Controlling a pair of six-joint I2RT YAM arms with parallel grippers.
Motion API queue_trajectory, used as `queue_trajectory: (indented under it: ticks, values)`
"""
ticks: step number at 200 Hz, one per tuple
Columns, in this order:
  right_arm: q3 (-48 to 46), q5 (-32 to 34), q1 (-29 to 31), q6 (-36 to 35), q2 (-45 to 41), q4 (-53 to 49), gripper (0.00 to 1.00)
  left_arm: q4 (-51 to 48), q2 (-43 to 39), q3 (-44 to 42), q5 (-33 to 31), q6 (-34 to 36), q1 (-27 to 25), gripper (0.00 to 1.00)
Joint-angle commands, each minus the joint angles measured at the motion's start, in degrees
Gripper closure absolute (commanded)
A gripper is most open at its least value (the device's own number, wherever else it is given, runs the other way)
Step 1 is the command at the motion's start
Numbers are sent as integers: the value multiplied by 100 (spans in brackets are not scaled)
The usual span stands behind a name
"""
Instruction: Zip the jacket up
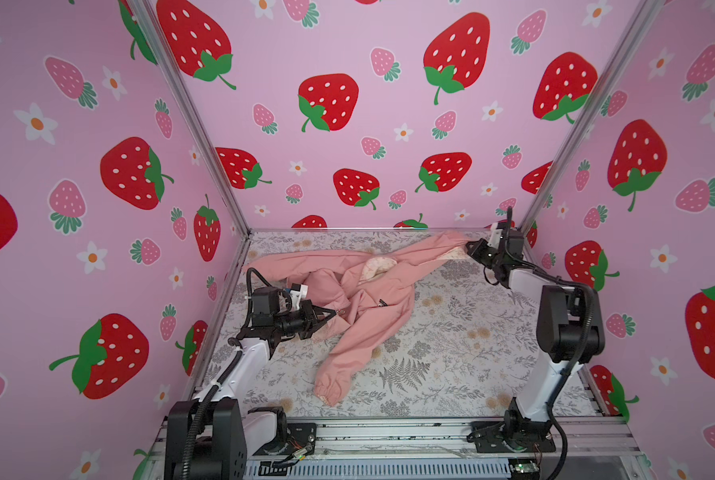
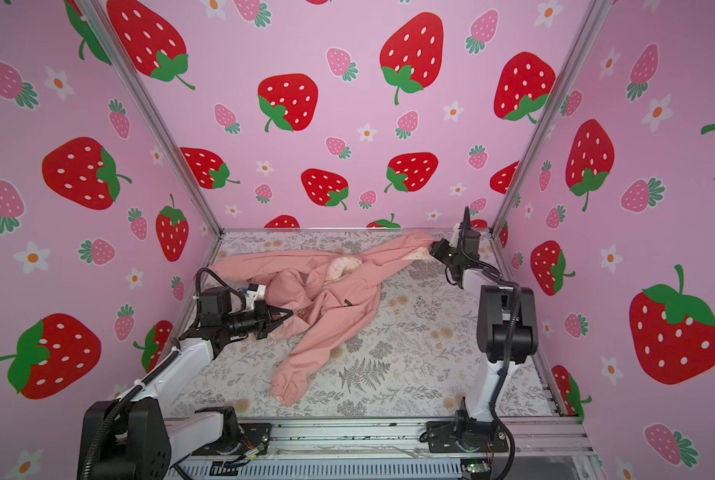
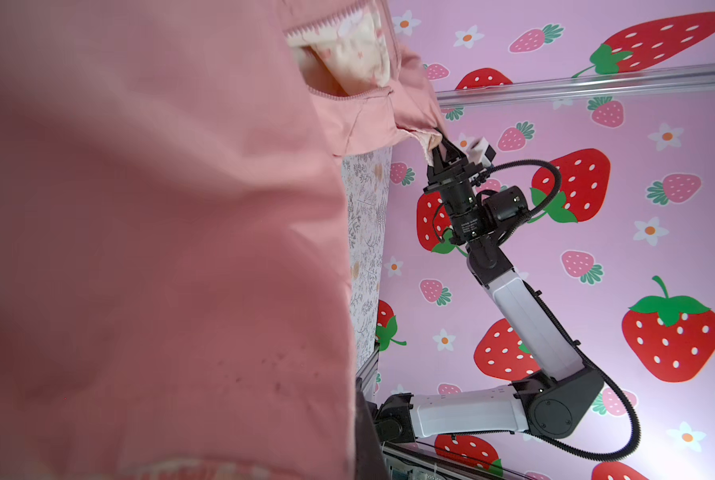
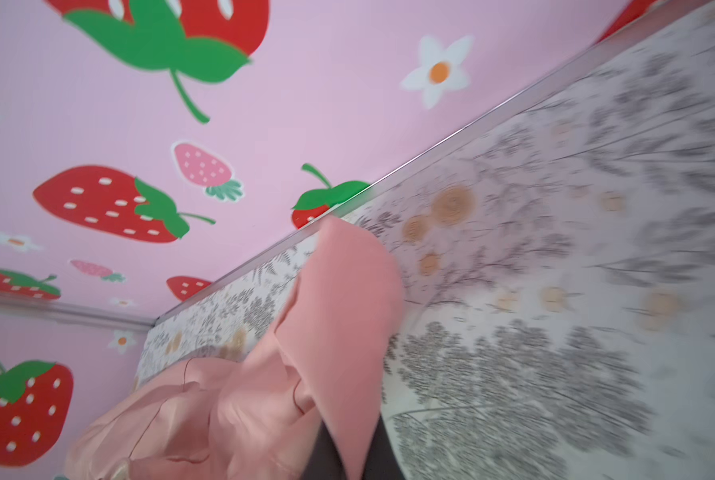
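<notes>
Jacket (image 1: 364, 307) pinched by left gripper (image 1: 333, 314), right gripper (image 1: 469, 246)

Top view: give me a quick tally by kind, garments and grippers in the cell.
Jackets: 1, the jacket
Grippers: 2, left gripper and right gripper
Total: 3

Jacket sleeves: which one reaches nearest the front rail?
The sleeve ending in the gathered cuff, running diagonally forward; the other sleeve lies farther back, toward the left wall.

left arm (image 1: 248, 361): low, jaws shut | right arm (image 1: 563, 320): outstretched, jaws shut
</notes>
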Motion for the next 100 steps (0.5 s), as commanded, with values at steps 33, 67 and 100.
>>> queue_trajectory:
  ticks: [33,67,100]
  values:
    - [47,1255,-629,-822,-557,-1789,100,-1292,-183,957,457,899,34,100]
    - [363,1664,-659,-1037,-208,-2279,100,-2274,-65,1125,377,1561,33,100]
    - [150,1297,-660,-982,-197,-2301,55,-2331,59,1054,169,1491,27,100]
